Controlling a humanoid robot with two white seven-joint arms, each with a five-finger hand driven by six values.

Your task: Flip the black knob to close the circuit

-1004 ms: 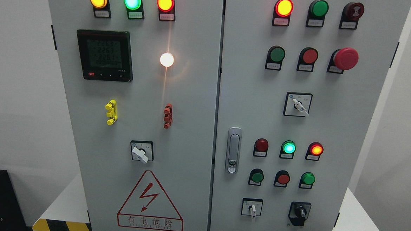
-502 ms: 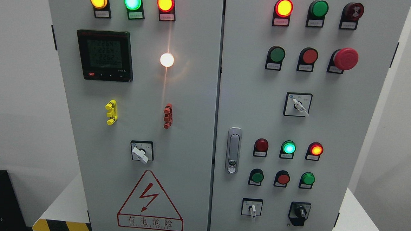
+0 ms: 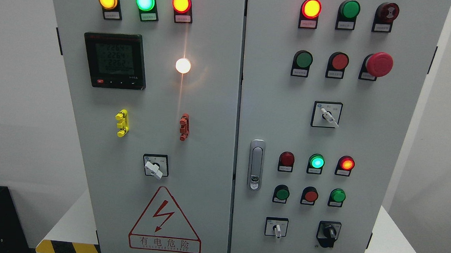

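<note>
Neither hand shows anywhere in the head view, so whether the fingers are spread or curled cannot be told. Low on the right door of the grey steel switch cabinet (image 3: 211, 102), near that door's bottom right corner, sits the black rotary knob (image 3: 328, 233), its grip pointing roughly straight down; nothing touches it. Left of it on the same door, a small white selector switch (image 3: 277, 229) sits on a black-framed plate. On the left door's lower edge, a red-outlined triangular warning sign (image 3: 165, 221) carries a lightning bolt and the characters 有电危险; the smaller line under them is too fine to read. The black digital meter (image 3: 115, 60) near the left door's top left corner shows three rows of faint digits, not clearly legible. Label plates beneath the lamps and buttons are too small to read.
</note>
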